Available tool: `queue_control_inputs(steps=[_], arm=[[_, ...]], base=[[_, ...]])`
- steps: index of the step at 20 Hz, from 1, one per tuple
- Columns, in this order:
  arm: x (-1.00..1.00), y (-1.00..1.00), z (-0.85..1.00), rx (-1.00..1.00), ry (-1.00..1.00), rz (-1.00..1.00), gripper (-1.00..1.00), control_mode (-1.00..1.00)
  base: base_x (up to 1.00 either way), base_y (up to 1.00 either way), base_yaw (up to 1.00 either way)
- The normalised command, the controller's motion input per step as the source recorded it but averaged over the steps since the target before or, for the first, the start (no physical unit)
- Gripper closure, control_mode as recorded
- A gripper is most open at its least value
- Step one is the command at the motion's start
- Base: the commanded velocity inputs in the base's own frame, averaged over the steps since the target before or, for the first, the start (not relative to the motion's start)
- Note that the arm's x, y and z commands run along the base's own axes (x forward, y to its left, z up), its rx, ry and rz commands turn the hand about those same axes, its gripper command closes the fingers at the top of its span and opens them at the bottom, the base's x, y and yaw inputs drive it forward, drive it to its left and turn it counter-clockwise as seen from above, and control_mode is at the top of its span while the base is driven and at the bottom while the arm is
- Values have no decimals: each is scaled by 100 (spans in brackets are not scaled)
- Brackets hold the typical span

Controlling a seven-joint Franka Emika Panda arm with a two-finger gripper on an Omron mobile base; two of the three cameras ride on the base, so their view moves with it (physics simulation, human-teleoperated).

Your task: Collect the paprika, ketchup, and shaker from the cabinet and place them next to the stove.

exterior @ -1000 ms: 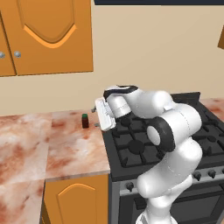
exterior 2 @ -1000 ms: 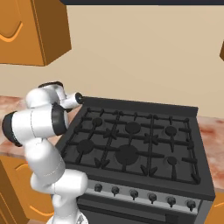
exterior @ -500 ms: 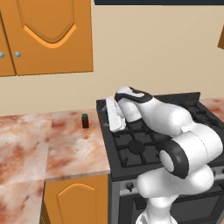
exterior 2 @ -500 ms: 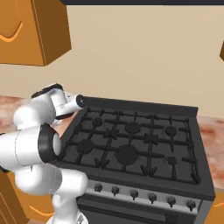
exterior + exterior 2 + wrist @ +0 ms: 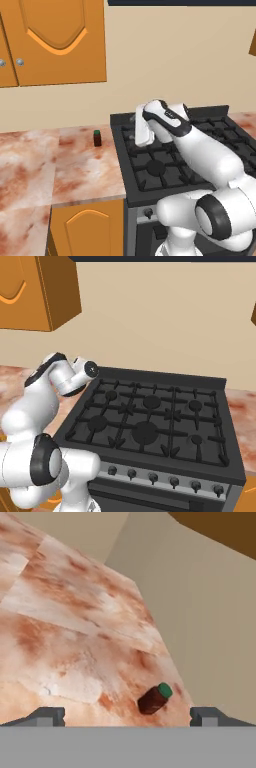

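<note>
Gripper [image 5: 127, 716]: your hand view has the two finger tips standing wide apart with nothing between them.
Paprika [image 5: 155, 699]: on the hand camera you see it between and beyond the tips, apart from them; the left base view [image 5: 97, 138] gives you the jar upright on the counter [image 5: 75, 165], near the stove's left edge.
Stove [image 5: 155, 421]: your right base view lays out all its grates and most of its front knobs.
Cabinet [image 5: 55, 40]: closed doors, up left of the arm.
</note>
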Motion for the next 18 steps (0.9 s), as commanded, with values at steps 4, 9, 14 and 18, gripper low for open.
queue_control_inputs(steps=[4,9,14,18], arm=[[-27,-32,55,1,14,-21,-100,-100],[-29,-22,49,3,17,-25,-100,-100],[-38,-17,34,3,17,-28,-100,-100],[-56,-13,10,3,12,-32,-100,-100]], base=[[0,0,0],[0,0,0],[0,0,0],[0,0,0]])
